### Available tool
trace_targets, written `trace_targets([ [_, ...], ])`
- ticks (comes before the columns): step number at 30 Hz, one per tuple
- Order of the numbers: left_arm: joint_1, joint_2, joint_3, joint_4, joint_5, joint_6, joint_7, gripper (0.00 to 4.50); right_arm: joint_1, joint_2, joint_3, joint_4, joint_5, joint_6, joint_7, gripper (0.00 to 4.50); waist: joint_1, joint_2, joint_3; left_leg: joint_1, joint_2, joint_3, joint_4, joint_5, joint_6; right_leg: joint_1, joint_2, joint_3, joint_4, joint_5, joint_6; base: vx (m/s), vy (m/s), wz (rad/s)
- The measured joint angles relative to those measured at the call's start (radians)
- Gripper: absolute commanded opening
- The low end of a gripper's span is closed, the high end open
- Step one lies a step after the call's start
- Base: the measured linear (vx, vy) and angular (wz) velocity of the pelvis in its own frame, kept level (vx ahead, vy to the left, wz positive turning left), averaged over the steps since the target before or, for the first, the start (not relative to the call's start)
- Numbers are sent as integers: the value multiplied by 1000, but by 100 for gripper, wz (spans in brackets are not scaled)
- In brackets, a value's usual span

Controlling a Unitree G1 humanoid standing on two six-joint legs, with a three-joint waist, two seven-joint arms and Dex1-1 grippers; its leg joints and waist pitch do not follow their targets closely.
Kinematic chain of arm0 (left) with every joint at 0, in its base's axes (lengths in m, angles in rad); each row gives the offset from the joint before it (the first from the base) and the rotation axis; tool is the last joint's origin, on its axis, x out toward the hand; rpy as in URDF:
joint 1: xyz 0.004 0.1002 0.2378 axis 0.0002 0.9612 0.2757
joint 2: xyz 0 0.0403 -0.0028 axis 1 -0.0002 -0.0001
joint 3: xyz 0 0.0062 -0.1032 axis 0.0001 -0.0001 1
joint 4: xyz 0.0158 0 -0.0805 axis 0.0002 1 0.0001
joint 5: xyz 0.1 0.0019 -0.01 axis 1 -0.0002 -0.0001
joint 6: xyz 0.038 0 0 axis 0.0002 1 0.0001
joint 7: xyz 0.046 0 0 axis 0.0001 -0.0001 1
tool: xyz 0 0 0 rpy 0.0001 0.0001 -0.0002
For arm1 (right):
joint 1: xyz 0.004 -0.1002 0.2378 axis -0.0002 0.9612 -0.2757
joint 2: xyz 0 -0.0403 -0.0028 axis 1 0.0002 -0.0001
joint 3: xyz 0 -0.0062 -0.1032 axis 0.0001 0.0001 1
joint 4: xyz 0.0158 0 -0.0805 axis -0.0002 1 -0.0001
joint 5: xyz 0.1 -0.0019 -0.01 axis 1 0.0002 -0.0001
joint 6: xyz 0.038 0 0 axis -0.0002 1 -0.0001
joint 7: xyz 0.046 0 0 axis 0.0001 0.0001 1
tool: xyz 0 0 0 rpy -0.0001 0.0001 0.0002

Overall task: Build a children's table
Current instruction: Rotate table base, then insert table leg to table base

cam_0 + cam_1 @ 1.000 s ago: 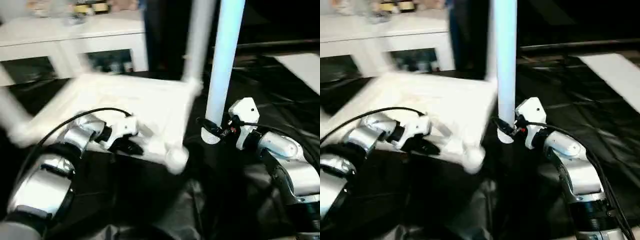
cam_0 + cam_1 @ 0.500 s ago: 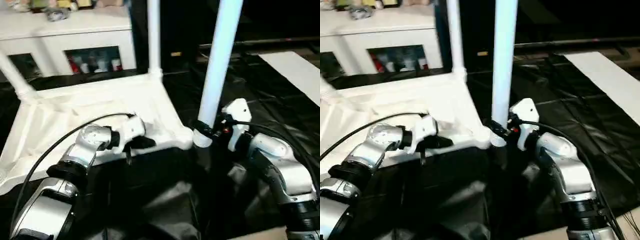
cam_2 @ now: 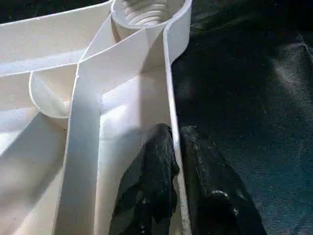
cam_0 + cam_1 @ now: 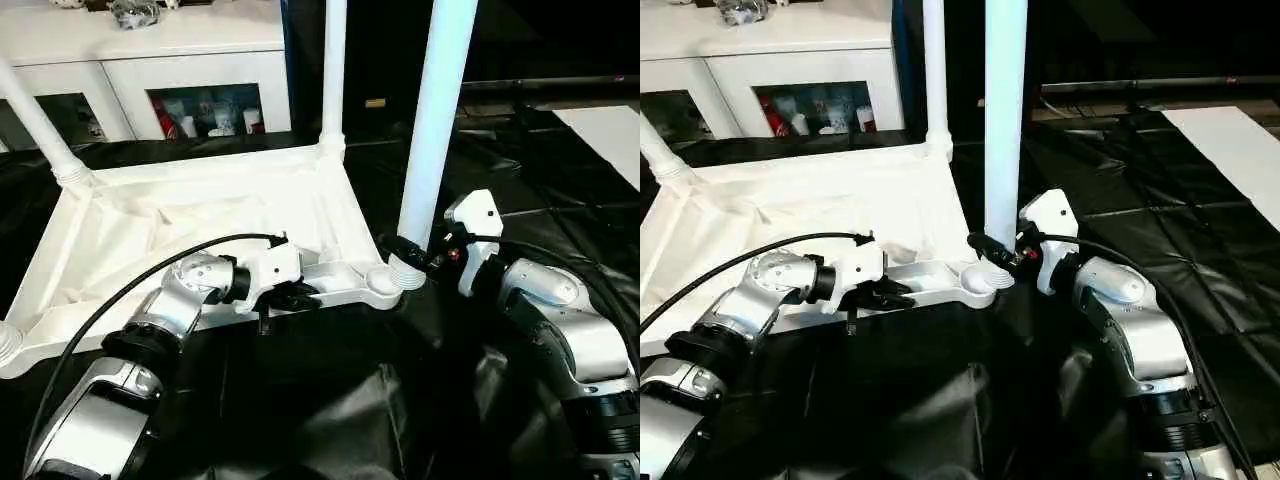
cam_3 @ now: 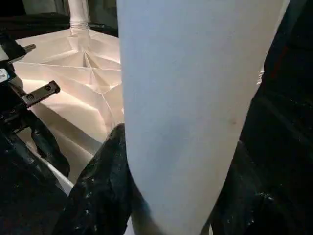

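The tabletop [image 4: 200,230] lay upside down on the black floor covering [image 4: 330,400], two legs already standing in its far corners, near the white cabinet [image 4: 150,60]. The left tool [image 3: 176,196] pinched the top's near rim close to the empty corner socket [image 4: 383,283], while the right tool [image 4: 412,257] gripped a third leg [image 4: 432,130] upright with its threaded end just beside that socket. If the leg went in tilted, the threads could cross and jam, or the top could slide.

No text, label or number is legible on anything here.
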Motion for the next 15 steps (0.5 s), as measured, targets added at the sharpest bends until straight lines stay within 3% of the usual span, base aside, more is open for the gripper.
trace_targets([
  [2,0,2,0,-2,-2,9,-8,26,0,0,0,0,0,1,0,183,2,0,0,0,0,0,0,0,0,0,0,0,0,0,0,0,0,0],
  [6,2,2,-1,-14,-17,48,-7,3,-1,7,-4,1,6,11,-2,183,3,0,0,0,0,0,0,0,0,-1,0,0,0,0,0,0,0,0],
  [15,12,-2,7,-18,-18,46,34,0,-44,55,-7,98,52,56,35,183,0,-1,0,0,0,0,0,0,-1,-2,0,0,0,-4,6,0,0,0],
])
